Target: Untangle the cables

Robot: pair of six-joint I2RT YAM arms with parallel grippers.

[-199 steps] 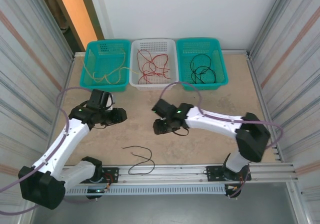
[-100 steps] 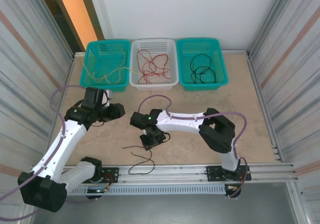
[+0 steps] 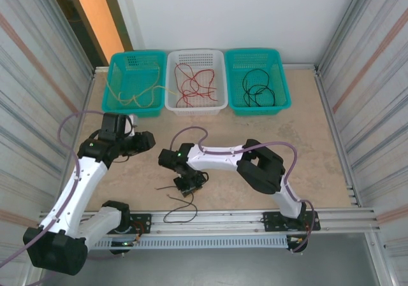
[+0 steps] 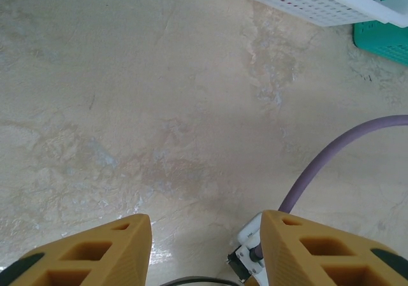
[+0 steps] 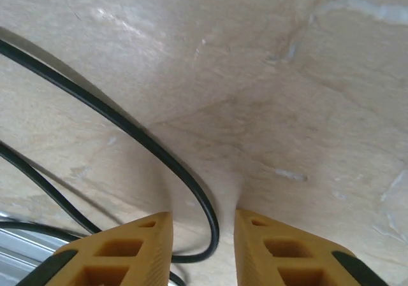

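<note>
Nearest, beside the front rail (image 3: 242, 217), the loose black cable (image 5: 214, 230) is shown lying on the desk (image 3: 306, 139) in an open, wandering loop, apart from the other cables. The right claw (image 5: 203, 221) is set low over it with its jaws narrowly apart. One strand is seen to pass between the fingers (image 5: 115, 251) without being pinched, so nothing is held. The step in hand is judged to be the grasp of this stray cable. For a sound grasp, the jaws should be brought fully together on the single strand between them, with the neighbouring strands left outside. The pads should be kept just off the desk so that the cable is not dragged. A straight lift is then advised, so that the trailing loop is drawn clear of the rail rather than caught on it. Further back and to the left, the left claw (image 4: 205, 225) is poised above bare desk, its jaws well apart and empty. It is best kept out of the path, as is the thick purple arm lead (image 4: 325, 165). At the far edge, a yellow cable (image 3: 137, 97) is seen in the left teal basket (image 3: 137, 60), a red cable (image 3: 194, 85) in the white basket (image 3: 195, 58), and a coiled black cable (image 3: 257, 90) in the right teal basket (image 3: 254, 55), the likely destination.
</note>
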